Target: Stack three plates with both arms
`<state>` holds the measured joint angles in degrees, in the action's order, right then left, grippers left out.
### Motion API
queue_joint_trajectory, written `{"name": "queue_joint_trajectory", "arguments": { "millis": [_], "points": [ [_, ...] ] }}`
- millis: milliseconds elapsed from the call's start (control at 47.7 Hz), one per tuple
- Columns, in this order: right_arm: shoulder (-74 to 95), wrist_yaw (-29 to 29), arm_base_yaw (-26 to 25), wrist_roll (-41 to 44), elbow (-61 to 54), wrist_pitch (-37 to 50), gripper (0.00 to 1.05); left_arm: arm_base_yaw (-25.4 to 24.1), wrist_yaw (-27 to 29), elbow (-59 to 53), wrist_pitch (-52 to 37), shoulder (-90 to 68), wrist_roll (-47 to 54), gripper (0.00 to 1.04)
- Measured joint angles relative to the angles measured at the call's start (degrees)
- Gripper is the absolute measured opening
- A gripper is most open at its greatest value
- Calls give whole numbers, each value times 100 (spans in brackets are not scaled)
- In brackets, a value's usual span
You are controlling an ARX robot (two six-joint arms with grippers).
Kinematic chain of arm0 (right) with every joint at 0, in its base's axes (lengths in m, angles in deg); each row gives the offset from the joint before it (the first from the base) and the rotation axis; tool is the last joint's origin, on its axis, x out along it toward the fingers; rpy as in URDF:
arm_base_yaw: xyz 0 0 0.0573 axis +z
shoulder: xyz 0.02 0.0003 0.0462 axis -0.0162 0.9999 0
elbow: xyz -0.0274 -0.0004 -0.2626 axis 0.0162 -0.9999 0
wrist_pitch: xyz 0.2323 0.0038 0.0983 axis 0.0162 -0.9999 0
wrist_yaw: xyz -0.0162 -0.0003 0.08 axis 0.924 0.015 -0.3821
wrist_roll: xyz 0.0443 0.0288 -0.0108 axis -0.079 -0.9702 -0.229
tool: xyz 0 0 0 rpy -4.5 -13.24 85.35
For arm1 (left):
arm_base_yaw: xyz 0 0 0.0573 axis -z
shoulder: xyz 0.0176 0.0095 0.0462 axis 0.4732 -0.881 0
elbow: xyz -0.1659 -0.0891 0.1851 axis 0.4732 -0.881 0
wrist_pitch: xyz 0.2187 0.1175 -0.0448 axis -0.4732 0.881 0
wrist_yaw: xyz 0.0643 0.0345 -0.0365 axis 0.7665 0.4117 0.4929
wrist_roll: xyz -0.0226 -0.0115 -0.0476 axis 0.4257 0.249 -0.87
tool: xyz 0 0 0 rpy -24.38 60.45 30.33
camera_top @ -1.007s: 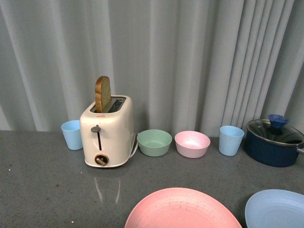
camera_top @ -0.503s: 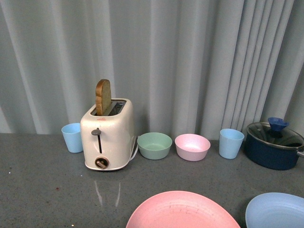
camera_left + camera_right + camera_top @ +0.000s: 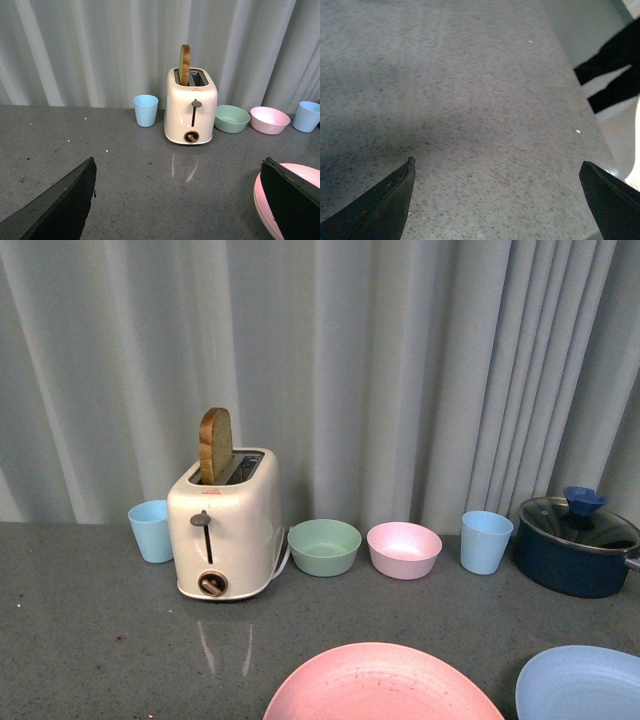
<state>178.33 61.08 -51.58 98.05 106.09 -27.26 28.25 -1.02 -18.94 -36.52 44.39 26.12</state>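
A pink plate (image 3: 385, 685) lies at the counter's near edge in the front view, cut off by the frame. A light blue plate (image 3: 585, 685) lies to its right, also partly cut off. Neither arm appears in the front view. My left gripper (image 3: 177, 200) is open low over bare grey counter. One of its fingers (image 3: 292, 200) covers part of the pink plate's rim (image 3: 260, 195). My right gripper (image 3: 497, 200) is open over empty speckled counter, with no plate in its view.
A cream toaster (image 3: 225, 530) with a bread slice stands at the back, with a blue cup (image 3: 150, 530) to its left. To its right are a green bowl (image 3: 324, 545), a pink bowl (image 3: 404, 548), another blue cup (image 3: 486, 540) and a navy lidded pot (image 3: 578, 545). The counter's edge (image 3: 600, 125) is close to my right gripper.
The front view has shifted slightly, so the plates show a little lower in the frame. Nothing on the counter has moved.
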Motion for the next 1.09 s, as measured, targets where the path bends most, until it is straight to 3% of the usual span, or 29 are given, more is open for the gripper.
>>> {"name": "queue_joint_trajectory", "arguments": {
  "millis": [231,483,1091],
  "points": [
    [638,-461,706,420,203,245,97,0,2,0,0,-2,0,98],
    [1486,-431,1338,-197,422,485,97,0,0,0,0,-2,0,98],
    [2568,-599,1919,-1147,896,820,97,0,0,0,0,-2,0,98]
  ]
}}
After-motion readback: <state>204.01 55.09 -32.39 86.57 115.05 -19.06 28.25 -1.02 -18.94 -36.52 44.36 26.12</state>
